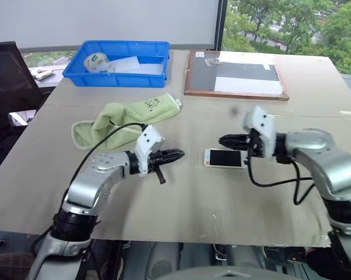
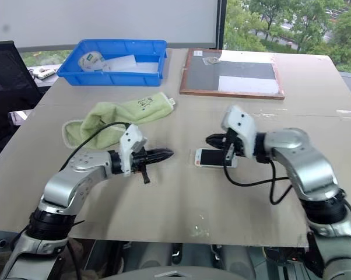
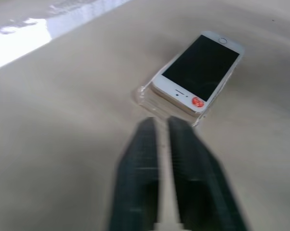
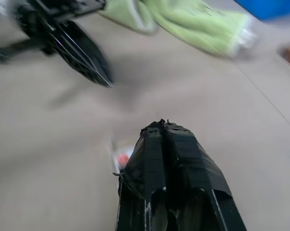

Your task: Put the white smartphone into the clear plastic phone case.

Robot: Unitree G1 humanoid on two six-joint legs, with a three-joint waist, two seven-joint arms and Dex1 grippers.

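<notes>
The white smartphone (image 1: 225,158) lies screen up in the middle of the table, a red dot at one end. It rests on the clear plastic phone case (image 3: 144,97), whose glossy rim shows around the end nearer my left gripper. That left gripper (image 1: 180,154) is shut and empty, hovering a short way left of the phone and pointing at it. Just above the phone's far left edge, my right gripper (image 1: 222,140) is also shut with nothing in it, its taped fingers (image 4: 163,144) pointing left. In the right wrist view the left gripper (image 4: 82,53) faces it.
A green towel (image 1: 126,119) lies behind my left arm. At the back stand a blue bin (image 1: 120,73) with a tape roll and paper, and a wood-framed board (image 1: 234,73) with white sheets. A black chair (image 1: 6,76) is at the far left.
</notes>
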